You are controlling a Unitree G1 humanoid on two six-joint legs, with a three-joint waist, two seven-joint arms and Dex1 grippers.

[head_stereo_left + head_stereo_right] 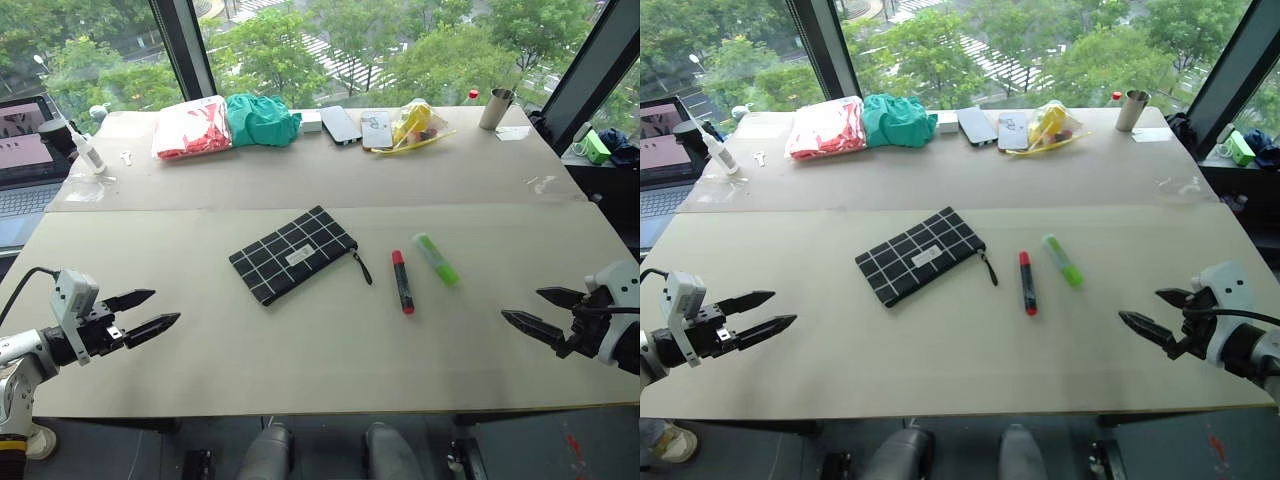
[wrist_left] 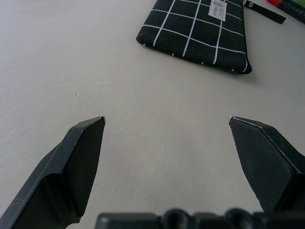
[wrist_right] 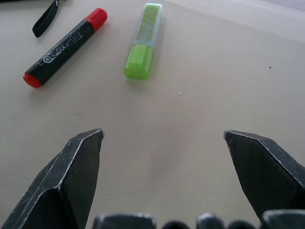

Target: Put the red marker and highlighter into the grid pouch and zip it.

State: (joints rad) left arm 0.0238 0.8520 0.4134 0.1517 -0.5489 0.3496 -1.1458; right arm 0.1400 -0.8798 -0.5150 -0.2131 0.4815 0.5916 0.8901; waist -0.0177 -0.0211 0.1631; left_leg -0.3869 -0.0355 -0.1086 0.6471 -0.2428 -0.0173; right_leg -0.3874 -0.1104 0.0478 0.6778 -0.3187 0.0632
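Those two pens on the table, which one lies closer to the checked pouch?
The red marker, slim and dark; the chunky green highlighter lies beyond it from the grid pouch.

The red marker [image 3: 65, 46] carries white lettering along its dark barrel, too small to make out. The grid pouch [image 1: 293, 253] bears a small white label [image 2: 218, 8] whose print is likewise illegible.

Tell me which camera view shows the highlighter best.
The right wrist view: the highlighter lies close and whole, its lime-green cap end and translucent barrel clear, beside the red marker. Both eye views show it small on the table, right of the marker.
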